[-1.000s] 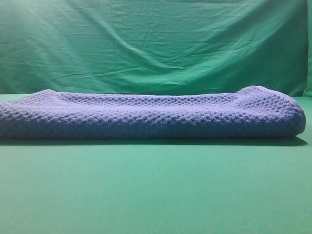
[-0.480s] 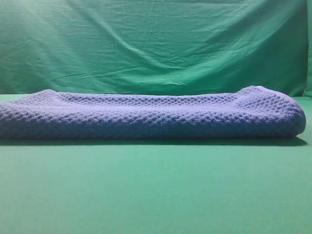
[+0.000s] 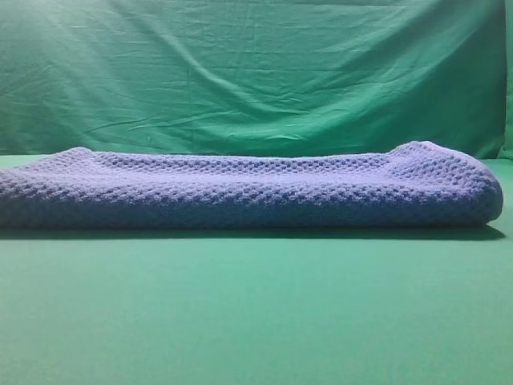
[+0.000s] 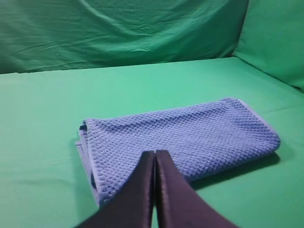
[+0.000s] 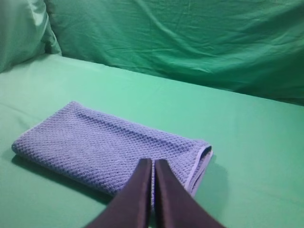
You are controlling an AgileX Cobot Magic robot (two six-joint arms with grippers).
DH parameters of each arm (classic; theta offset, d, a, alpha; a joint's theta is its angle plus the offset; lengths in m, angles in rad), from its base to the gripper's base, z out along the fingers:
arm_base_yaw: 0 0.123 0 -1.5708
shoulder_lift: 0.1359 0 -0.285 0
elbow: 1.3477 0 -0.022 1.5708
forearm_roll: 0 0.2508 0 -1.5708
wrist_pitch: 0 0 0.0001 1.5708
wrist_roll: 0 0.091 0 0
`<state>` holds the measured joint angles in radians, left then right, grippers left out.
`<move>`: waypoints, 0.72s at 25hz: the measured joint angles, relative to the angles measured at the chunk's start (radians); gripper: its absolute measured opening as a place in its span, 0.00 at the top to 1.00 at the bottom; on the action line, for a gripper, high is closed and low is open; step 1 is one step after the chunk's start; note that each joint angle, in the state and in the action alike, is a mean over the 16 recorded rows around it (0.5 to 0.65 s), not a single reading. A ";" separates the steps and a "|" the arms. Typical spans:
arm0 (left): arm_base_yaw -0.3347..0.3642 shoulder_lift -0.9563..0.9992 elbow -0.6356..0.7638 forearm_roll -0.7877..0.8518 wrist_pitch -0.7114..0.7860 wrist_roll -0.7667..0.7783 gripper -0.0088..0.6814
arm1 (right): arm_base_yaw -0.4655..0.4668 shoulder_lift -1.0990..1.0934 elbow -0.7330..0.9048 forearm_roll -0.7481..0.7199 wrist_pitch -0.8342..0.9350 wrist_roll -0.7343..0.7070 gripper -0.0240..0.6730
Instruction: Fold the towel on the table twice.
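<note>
The blue-grey waffle-weave towel [image 3: 240,192] lies folded in a long flat stack on the green table [image 3: 256,313]. It also shows in the left wrist view [image 4: 185,137] and the right wrist view [image 5: 104,147], with layered pale edges at one end. My left gripper [image 4: 155,154] is shut and empty, raised in front of the towel's near edge. My right gripper [image 5: 153,162] is shut and empty, also raised in front of the towel. Neither gripper appears in the exterior high view.
A wrinkled green backdrop cloth [image 3: 256,72] hangs behind the table and wraps around its sides [image 4: 275,38]. Bare green table surface lies in front of the towel and around it.
</note>
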<state>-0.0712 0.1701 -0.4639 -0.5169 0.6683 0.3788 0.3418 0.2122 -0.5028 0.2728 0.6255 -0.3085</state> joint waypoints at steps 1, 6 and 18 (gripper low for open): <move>0.000 -0.010 0.010 0.018 -0.006 -0.015 0.99 | 0.000 -0.010 0.014 0.001 -0.014 -0.001 0.97; 0.000 -0.038 0.059 0.110 -0.032 -0.085 0.99 | 0.000 -0.044 0.078 0.004 -0.087 -0.005 0.97; 0.000 -0.042 0.155 0.229 -0.087 -0.148 0.99 | 0.000 -0.053 0.184 0.006 -0.219 -0.016 0.97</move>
<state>-0.0712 0.1282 -0.3085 -0.2880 0.5815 0.2303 0.3418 0.1597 -0.3184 0.2786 0.4065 -0.3245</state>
